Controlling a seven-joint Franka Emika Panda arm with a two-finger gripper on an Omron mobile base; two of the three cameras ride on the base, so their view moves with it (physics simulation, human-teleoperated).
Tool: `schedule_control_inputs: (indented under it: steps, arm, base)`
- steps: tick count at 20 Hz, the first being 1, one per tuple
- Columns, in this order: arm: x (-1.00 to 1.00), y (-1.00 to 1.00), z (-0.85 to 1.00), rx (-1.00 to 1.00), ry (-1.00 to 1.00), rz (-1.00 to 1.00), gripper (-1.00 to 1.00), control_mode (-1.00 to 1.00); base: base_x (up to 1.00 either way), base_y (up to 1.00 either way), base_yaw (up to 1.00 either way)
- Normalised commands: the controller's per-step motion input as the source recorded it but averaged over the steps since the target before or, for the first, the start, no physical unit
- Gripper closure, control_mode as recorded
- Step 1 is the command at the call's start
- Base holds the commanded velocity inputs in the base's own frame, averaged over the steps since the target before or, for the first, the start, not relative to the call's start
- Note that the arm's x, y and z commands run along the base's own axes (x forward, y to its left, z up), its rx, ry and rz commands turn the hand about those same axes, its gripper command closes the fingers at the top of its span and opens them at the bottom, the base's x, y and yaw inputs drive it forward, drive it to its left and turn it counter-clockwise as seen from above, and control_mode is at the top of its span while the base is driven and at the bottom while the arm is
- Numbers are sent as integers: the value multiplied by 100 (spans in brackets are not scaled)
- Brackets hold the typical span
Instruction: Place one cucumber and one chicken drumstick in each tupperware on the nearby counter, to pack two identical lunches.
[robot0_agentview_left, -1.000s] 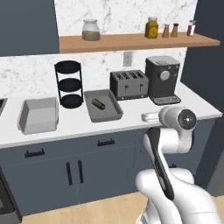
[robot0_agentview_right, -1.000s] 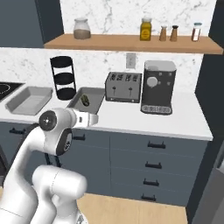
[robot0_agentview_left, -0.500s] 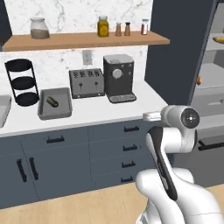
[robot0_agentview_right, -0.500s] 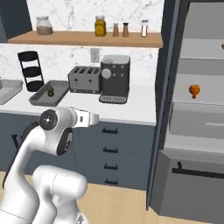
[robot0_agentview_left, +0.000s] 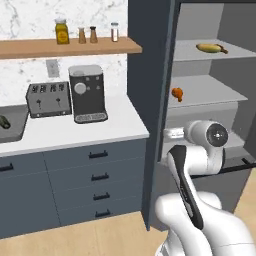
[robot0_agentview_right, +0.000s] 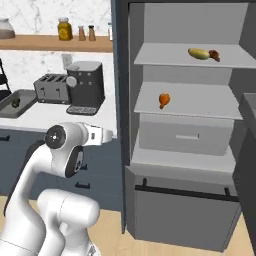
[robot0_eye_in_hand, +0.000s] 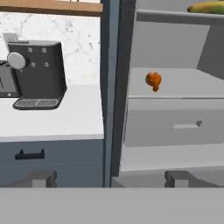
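No legible text, label, brand, number or sign appears in any view. The jars (robot0_agentview_left: 61, 31) on the shelf carry no readable markings at this resolution. The coffee machine (robot0_agentview_left: 87, 93) shows a plain round dial with no lettering that can be made out. The toaster (robot0_agentview_left: 48, 99) has dark slots and knobs, unmarked.
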Motion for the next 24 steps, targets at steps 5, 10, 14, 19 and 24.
schedule_control_inputs:
  steps: [5,10,14,19,24]
  arm:
    - [0,0,0,0,0,0,-100,100]
    - [0,0,0,0,0,0,-100,100]
    - [0,0,0,0,0,0,-100,100]
    - [0,0,0,0,0,0,-100,100]
    - [0,0,0,0,0,0,-100,100]
  base:
    - [26,-85,0]
    - [96,-37,0]
    - [84,-45,1]
    - [32,-73,4]
    - [6,-7,5]
